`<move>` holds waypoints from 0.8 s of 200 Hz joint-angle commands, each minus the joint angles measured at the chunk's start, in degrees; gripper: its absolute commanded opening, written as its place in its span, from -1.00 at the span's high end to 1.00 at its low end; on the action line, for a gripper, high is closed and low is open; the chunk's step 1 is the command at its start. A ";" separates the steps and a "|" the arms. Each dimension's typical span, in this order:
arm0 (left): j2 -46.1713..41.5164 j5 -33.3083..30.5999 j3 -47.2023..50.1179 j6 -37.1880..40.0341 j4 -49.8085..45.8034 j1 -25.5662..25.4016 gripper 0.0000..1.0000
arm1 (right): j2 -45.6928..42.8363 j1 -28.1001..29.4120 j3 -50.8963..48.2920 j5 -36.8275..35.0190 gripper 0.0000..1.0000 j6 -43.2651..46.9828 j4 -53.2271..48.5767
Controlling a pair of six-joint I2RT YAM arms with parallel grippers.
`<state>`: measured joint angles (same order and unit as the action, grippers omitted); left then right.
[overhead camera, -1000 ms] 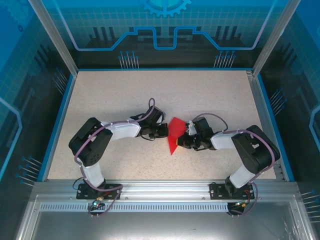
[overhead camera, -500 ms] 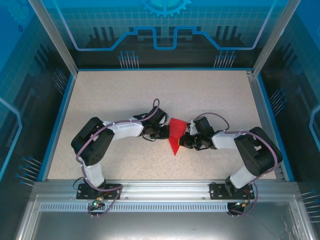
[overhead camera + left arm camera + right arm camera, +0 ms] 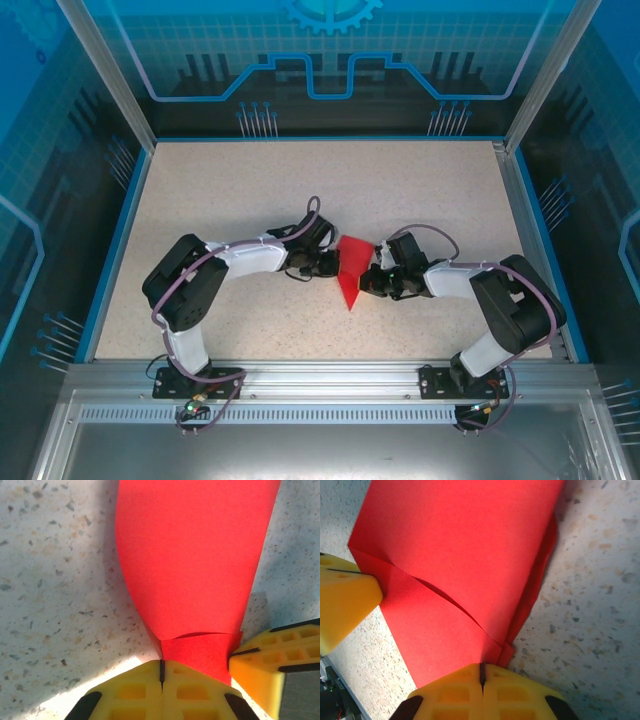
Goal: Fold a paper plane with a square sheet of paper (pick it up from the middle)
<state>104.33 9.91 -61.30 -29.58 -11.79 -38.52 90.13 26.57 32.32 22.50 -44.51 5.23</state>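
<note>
Your left hand (image 3: 161, 672) has its fingers pressed together on one edge of the red paper (image 3: 350, 270), which bows above the worktop (image 3: 220, 200) just ahead of it, between the two hands. Your right hand (image 3: 481, 672) is likewise clamped on the opposite edge, where one layer curls over another. This looks like a fold partway through, not a finished plane. Next you would likely need to line up the edges and press a crease flat. Count: one paper, two hands.

Speckled beige bench (image 3: 420, 190), blue rim. Folded red paper sheet (image 3: 350, 275) at its centre, low; contact with surface unclear.
</note>
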 commanded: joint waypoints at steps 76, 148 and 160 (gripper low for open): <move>5.69 5.73 -7.15 2.07 -4.80 -2.03 0.87 | 2.09 -1.16 0.54 -1.31 1.00 1.09 -2.37; 5.09 6.43 -7.34 -0.94 -1.89 -2.18 0.90 | 3.11 -1.17 -0.05 -1.06 1.00 1.01 -1.11; 5.09 6.69 -7.43 -1.67 -1.17 -2.19 0.89 | 3.34 -1.19 -0.18 -1.11 1.00 1.01 -0.95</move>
<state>109.45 14.33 -67.37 -29.06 -14.33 -40.29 91.13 26.20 32.75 23.20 -44.47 5.39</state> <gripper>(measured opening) 0.055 0.042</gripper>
